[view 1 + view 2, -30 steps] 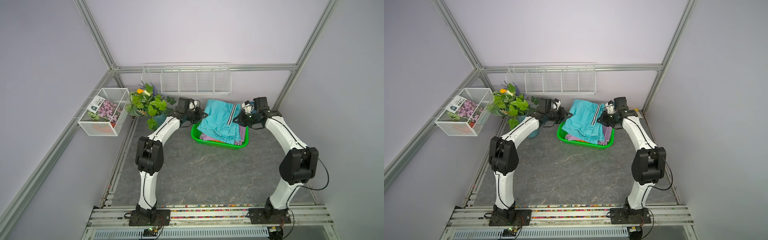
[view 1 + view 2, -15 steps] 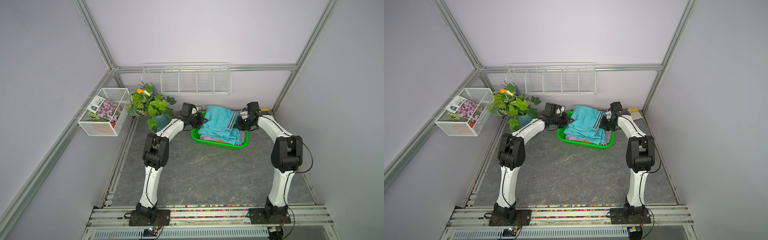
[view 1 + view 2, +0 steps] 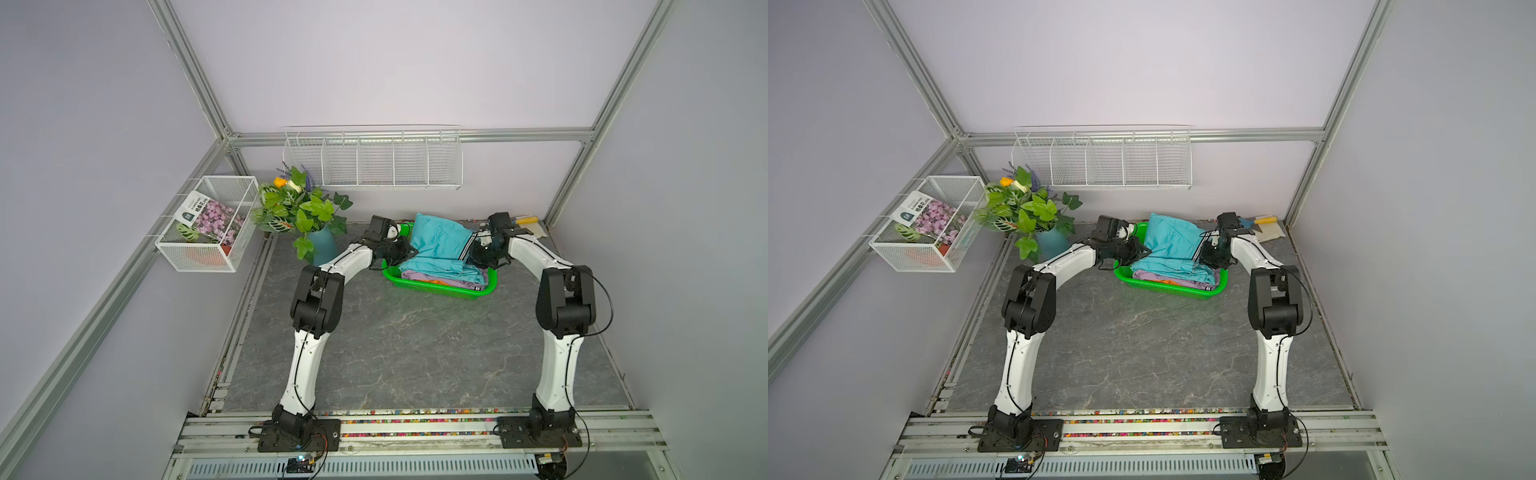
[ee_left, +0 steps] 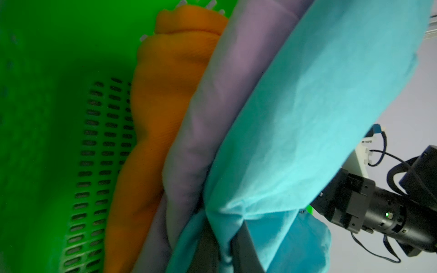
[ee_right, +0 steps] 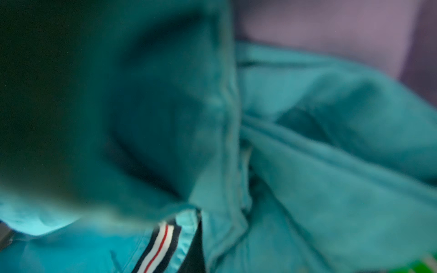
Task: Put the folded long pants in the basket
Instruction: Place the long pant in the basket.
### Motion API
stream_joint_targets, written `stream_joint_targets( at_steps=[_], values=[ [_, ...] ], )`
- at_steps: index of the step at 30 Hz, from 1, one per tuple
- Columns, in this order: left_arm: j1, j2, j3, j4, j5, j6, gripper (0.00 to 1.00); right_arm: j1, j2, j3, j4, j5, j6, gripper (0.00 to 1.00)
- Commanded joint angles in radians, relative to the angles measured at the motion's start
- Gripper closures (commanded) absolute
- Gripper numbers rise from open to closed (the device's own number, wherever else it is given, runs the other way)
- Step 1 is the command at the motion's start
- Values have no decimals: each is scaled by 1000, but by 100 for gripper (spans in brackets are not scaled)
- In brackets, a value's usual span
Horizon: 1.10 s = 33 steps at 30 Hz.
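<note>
Inside the perforated green plastic basket [image 3: 436, 291], creased teal pants [image 3: 440, 245] lie atop smooth lilac pants [image 4: 227, 82] and ribbed orange pants [image 4: 160, 106]. The left gripper [image 3: 409, 252] and right gripper [image 3: 473, 255] are each clamped on the teal cloth.

The basket [image 4: 35, 118] is glossy green plastic, its wall pierced with slots. The orange pants [image 4: 160, 94] are a thick, finely ribbed matt knit. The lilac pants [image 4: 224, 82] are a smoother, soft cloth. The teal pants [image 4: 307, 106] are thin, creased woven cloth with a flat striped tape [image 5: 160, 245] at the seam. The table [image 3: 415, 353] looks like matt grey veined stone. At twelve o'clock a rack [image 3: 374, 158] is white-coated wire; at ten o'clock a box [image 3: 195, 257] is white mesh. The frame [image 3: 519, 135] is satin bare metal. The arms [image 3: 305, 365] have glossy white shells and matt black joints.
</note>
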State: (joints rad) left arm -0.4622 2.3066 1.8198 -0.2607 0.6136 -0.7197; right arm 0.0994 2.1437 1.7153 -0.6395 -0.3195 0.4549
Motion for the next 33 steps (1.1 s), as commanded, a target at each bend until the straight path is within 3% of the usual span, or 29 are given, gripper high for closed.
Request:
stream_joint_targets(
  at_steps=[1,4,6,9,15,23,26,30,33],
  values=[
    [-9,51,-80,-196,-27,21,100,-11,21,-66,-33,83,2,100],
    [-9,21,-53,-201,-38,33,100,-12,-32,-76,-1,77,-5,100],
    [-9,0,-17,-217,-53,53,100,-11,-77,-79,18,74,-13,90],
    [-10,-31,35,-237,-72,83,89,-12,-140,-76,37,67,-23,78],
    [-10,-73,133,-274,-77,109,79,-11,-249,-55,46,76,-36,69],
    [-12,-162,152,-278,-70,134,76,-11,-330,-40,69,85,-49,68],
    [-12,-206,134,-276,-72,152,75,4,-289,-11,120,-10,-37,69],
    [-12,-265,74,-270,-89,177,72,67,-209,57,159,5,-65,69],
    [-10,-275,68,-325,-104,200,71,74,-144,90,203,7,-10,69]
  ],
)
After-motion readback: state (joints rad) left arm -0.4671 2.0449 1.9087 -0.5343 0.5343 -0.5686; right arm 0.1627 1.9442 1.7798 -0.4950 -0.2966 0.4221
